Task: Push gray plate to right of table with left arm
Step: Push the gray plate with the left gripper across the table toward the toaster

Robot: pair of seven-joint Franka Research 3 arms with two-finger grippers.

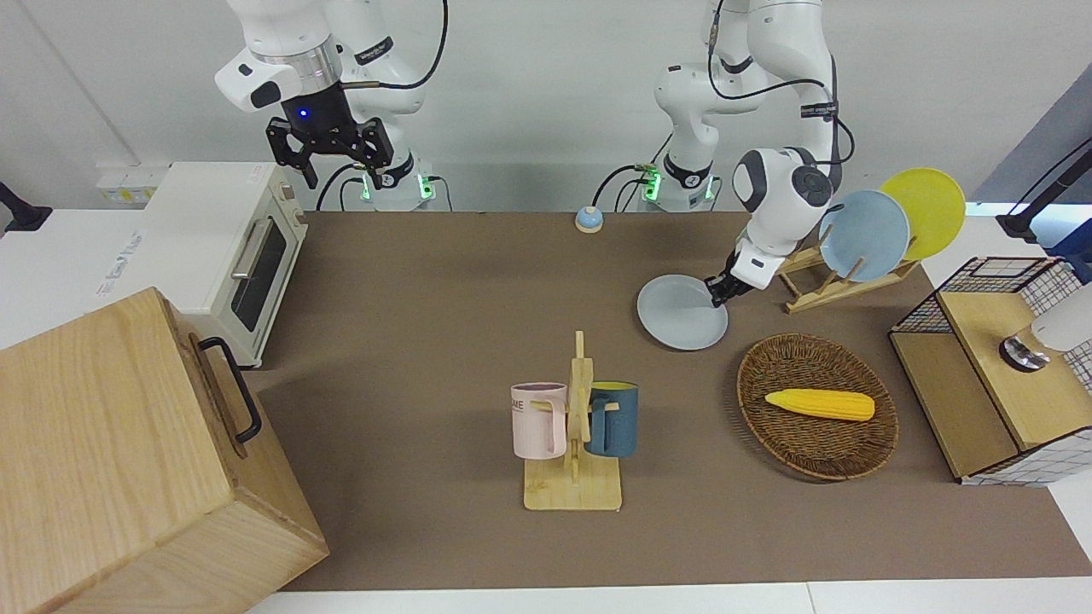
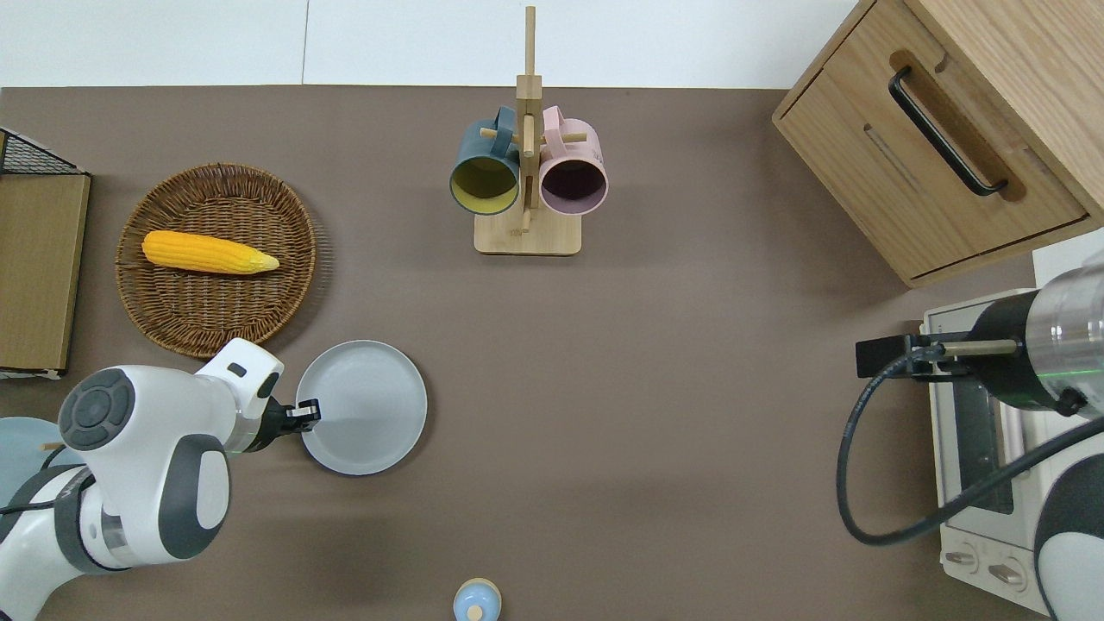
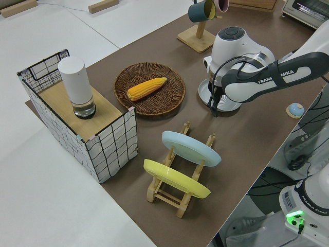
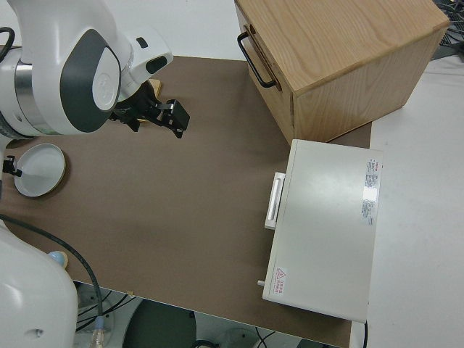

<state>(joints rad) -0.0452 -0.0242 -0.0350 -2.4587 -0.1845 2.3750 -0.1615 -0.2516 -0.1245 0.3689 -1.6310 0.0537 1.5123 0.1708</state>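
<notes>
The gray plate (image 1: 681, 314) (image 2: 366, 405) lies flat on the brown table (image 1: 426, 281) (image 2: 673, 414), between the wicker basket and the robots' edge. My left gripper (image 1: 717, 295) (image 2: 309, 412) is shut, its tip low against the plate's rim at the side toward the left arm's end. The left side view shows the gripper (image 3: 213, 107) pointing down at the plate (image 3: 234, 106), which the arm partly hides. My right arm is parked, its gripper (image 1: 331, 160) open and empty.
A wicker basket (image 1: 755, 375) with a corn cob (image 1: 819, 403) lies farther from the robots than the plate. A mug rack (image 2: 526, 233) stands mid-table. A plate rack holds a sky-blue plate (image 1: 863, 235) and a yellow plate (image 1: 926, 209). A bell (image 1: 589, 220), toaster oven (image 1: 222, 247) and wooden cabinet (image 1: 128, 460) are also here.
</notes>
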